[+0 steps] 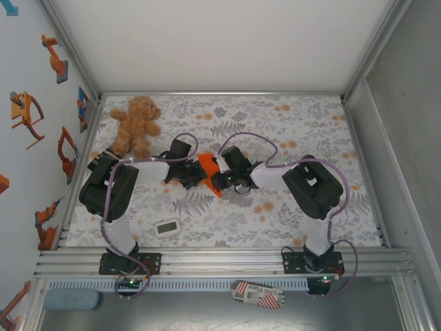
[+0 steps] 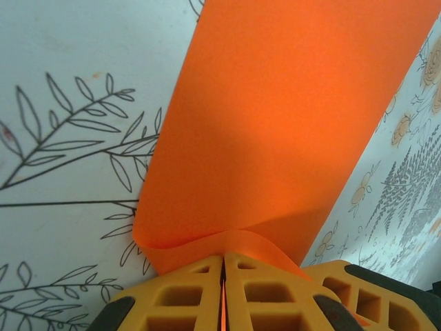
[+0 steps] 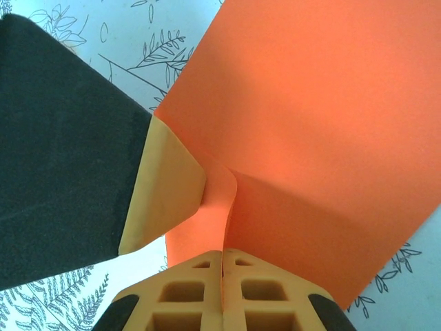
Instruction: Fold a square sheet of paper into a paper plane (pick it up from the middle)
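The left hand (image 2: 222, 276) and right hand (image 3: 222, 270) each pinch the orange paper (image 2: 275, 124) between them.

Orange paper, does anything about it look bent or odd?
Yes. The orange paper is buckled where both grippers pinch it: a curled lip at the left gripper, and a small upright pleat at the right gripper.

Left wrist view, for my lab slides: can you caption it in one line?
Left hand pinches a curled edge of the orange sheet over the leaf-print table cover.
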`<state>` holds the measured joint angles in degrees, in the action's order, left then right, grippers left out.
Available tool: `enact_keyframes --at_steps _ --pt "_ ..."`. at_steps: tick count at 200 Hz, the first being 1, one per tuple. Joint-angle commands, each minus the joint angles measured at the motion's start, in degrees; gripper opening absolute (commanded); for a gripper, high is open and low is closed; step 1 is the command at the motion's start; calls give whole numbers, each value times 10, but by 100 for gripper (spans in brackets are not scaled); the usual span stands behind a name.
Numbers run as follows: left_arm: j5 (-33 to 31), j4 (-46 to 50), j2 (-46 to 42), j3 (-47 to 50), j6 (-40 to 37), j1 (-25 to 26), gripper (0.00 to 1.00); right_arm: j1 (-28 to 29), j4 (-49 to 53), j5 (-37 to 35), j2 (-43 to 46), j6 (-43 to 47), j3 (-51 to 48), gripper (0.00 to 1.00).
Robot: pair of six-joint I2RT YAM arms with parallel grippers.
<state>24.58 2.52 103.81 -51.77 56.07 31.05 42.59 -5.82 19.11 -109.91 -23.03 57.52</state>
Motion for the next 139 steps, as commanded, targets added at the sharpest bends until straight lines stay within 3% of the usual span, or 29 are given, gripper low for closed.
enact_keyframes --at_steps 1,40,59,80,100,139 --pt "-30 54 23 -5 -16 1 9 -21 15 -13 10 -52 14 10" --pt "-34 58 37 -15 -16 2 9 -37 22 -42 64 -81 9 42" --pt "-32 59 44 -22 -16 2 9 -40 33 -69 97 -77 0 46" --pt "-33 63 48 -29 -14 2 9 -45 65 -81 114 -74 5 45" --pt "-43 70 46 -31 -11 2 9 -46 86 -58 116 -63 11 35" --pt "-49 70 44 -29 -11 2 9 -46 99 74 73 -71 28 13"
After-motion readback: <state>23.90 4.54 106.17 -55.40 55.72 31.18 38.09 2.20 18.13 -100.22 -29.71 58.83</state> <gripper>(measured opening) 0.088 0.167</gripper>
